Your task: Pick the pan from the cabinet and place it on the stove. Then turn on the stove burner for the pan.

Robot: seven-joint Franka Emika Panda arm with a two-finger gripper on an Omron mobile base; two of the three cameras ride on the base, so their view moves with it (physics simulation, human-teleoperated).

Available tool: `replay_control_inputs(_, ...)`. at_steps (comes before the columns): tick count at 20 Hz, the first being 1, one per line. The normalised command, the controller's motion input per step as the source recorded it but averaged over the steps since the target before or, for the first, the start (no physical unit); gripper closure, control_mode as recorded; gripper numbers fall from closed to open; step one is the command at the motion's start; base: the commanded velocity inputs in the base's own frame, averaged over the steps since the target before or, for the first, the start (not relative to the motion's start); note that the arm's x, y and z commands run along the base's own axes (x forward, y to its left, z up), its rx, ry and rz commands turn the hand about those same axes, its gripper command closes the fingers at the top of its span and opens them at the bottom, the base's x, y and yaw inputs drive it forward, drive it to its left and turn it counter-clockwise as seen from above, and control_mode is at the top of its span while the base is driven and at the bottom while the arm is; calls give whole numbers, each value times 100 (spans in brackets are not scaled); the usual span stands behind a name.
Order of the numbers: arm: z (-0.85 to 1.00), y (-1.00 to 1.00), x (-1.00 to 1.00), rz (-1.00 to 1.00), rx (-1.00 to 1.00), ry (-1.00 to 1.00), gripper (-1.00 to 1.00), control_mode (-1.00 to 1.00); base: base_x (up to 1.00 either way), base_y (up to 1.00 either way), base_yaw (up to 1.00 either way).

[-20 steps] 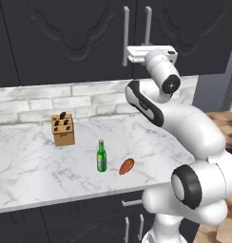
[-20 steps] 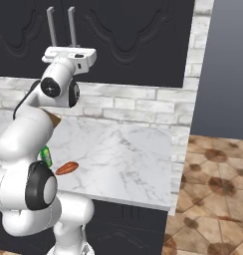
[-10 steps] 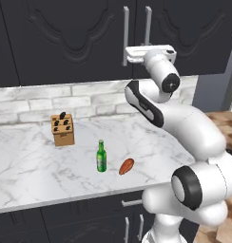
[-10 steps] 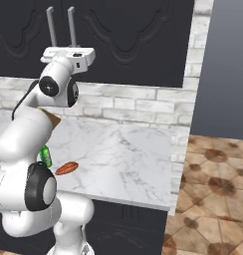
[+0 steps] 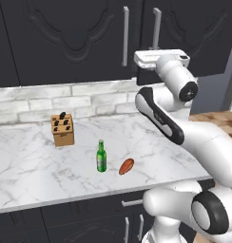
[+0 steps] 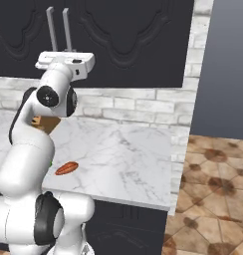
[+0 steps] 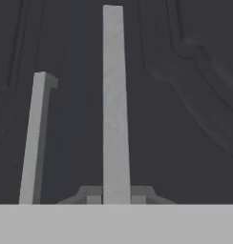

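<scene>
My arm shifts in the last second: my gripper (image 7: 116, 198) stays clamped on the right silver bar handle (image 7: 114, 100) (tall matte-black cabinet (image 5: 80, 42) door slightly open, pull under way).

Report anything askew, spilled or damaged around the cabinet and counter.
Nothing stands out. The right cabinet door is slightly open, the bottle and knife block stand upright on the counter, and the pincer is closed on the right door handle.
</scene>
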Motion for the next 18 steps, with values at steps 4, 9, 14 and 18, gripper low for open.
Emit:
replay_control_inputs(4,26,-34,-68,7,-4,3,100,-100,0,0,0)
replay_control_inputs(9,35,-36,-75,5,-4,0,100,-100,0,0,0)
replay_control_inputs(14,32,-46,-88,1,0,0,100,-100,0,0,0)
replay_control_inputs(18,26,-59,-89,0,0,0,100,-100,0,0,0)
